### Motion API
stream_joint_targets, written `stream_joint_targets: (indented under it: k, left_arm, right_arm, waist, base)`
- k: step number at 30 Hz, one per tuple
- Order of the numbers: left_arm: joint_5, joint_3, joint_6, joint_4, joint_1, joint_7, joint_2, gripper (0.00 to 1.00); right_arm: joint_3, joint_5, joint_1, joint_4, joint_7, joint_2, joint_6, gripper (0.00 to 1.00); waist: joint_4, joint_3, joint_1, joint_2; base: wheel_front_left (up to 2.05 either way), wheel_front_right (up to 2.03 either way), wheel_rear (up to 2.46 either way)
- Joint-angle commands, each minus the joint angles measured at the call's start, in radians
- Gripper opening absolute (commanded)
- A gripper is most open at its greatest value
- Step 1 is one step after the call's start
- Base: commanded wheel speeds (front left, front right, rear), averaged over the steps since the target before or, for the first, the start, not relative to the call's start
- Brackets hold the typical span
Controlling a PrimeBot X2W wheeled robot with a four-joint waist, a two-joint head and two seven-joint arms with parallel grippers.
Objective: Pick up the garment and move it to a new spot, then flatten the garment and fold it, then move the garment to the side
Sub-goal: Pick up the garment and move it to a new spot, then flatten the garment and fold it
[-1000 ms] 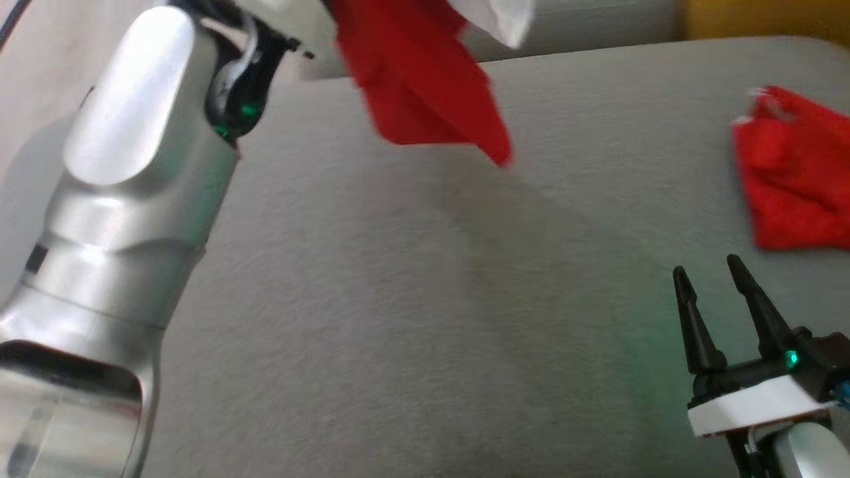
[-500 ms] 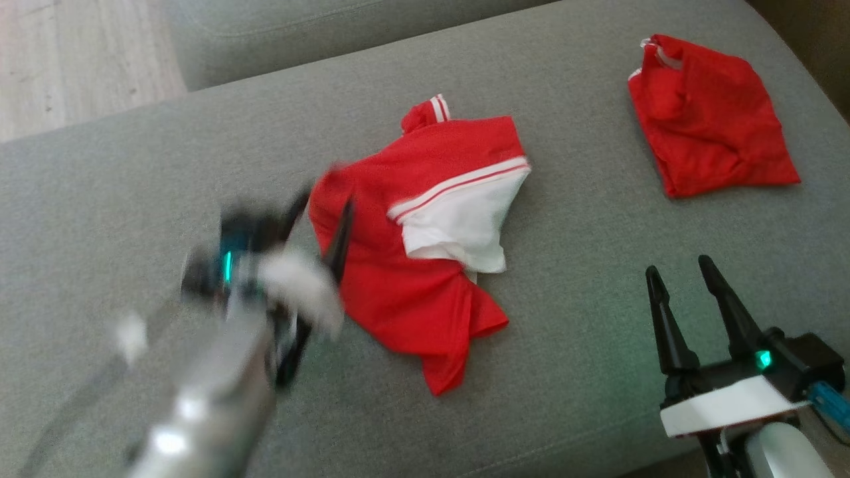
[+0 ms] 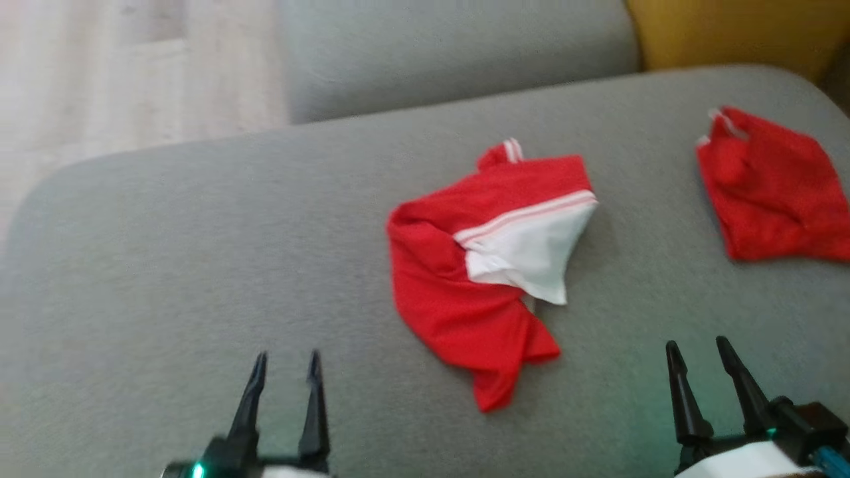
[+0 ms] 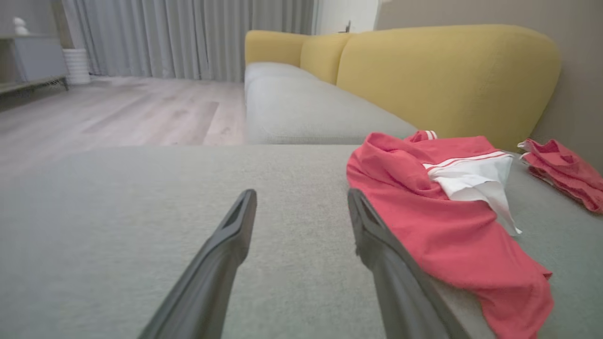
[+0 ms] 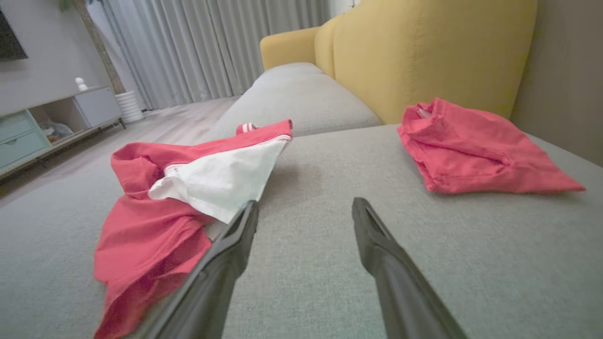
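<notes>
The garment (image 3: 465, 292) is a red shirt with a white, striped part, lying crumpled on the grey cushion (image 3: 199, 252) near the middle of the head view. It also lies to the right of my left fingers in the left wrist view (image 4: 438, 221) and to the left of my right fingers in the right wrist view (image 5: 160, 212). My left gripper (image 3: 285, 362) stands open at the lower left, apart from the garment, with nothing in it. My right gripper (image 3: 697, 348) stands open at the lower right, also holding nothing.
A second red garment (image 3: 770, 189) lies folded at the cushion's far right. A yellow sofa back (image 4: 447, 70) rises behind the cushion. Wooden floor (image 3: 99, 73) lies beyond the cushion's left edge, with another grey cushion (image 3: 451, 53) behind.
My left gripper held the garment up in the air, opened and dropped it on the cushion, then drew back to the lower left. The head camera has shifted.
</notes>
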Motion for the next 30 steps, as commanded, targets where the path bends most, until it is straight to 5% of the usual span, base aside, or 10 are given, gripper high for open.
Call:
stream_joint_targets:
  k: [1,11,30]
  left_arm:
    - [0.015,0.044,0.005,-0.05,-0.033,-0.011,-0.008,1.0]
    - [0.167,0.09,-0.008,-0.215,0.109,-0.011,-0.025,1.0]
    - [0.186,0.097,-0.009,-0.211,0.146,-0.011,-0.026,1.0]
  right_arm:
    - [0.011,-0.007,-0.018,-0.028,-0.003,-0.005,0.007,1.0]
    - [0.02,-0.023,0.024,-0.004,-0.003,0.035,0.007,1.0]
    - [0.042,-0.032,0.035,-0.008,-0.003,0.042,0.007,1.0]
  waist:
    - [0.053,-0.05,0.0002,0.0]
    - [0.106,-0.123,0.0002,0.0]
    - [0.116,-0.14,0.0002,0.0]
  base:
    - [0.0,0.0,0.0]
    - [0.0,0.0,0.0]
    - [0.0,0.0,0.0]
